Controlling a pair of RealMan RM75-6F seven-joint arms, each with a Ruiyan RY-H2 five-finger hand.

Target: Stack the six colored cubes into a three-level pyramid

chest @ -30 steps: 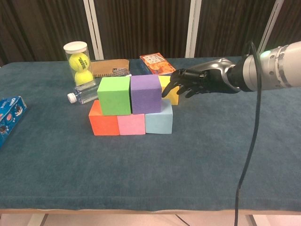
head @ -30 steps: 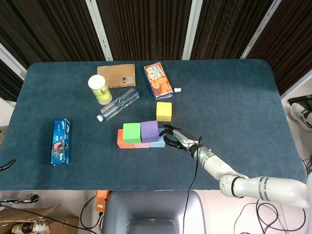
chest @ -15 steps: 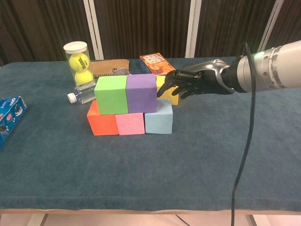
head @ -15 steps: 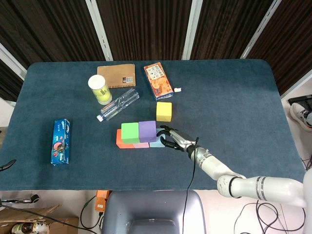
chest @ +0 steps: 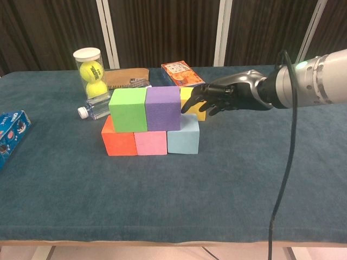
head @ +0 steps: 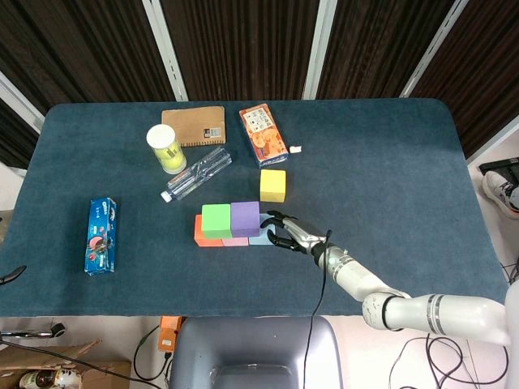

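We've got our right hand [chest: 217, 97] with fingers spread and empty, fingertips right at the purple cube [chest: 164, 108]. Six cubes total: orange [chest: 119, 142], pink [chest: 151, 143] and light blue [chest: 183, 140] as the base near the table's [head: 389, 154] front edge, green [chest: 129, 110] and purple on top, one yellow [head: 272, 185] loose just behind. One careless shove could knock that second row off. Left hand is barely visible.

Hidden mostly behind the purple cube [chest: 164, 108] and right hand [chest: 217, 97]: yellow cube [chest: 191, 93]; cut by chest view's left edge: blue box [chest: 10, 132]; unreadable: printing on orange box [head: 263, 134].
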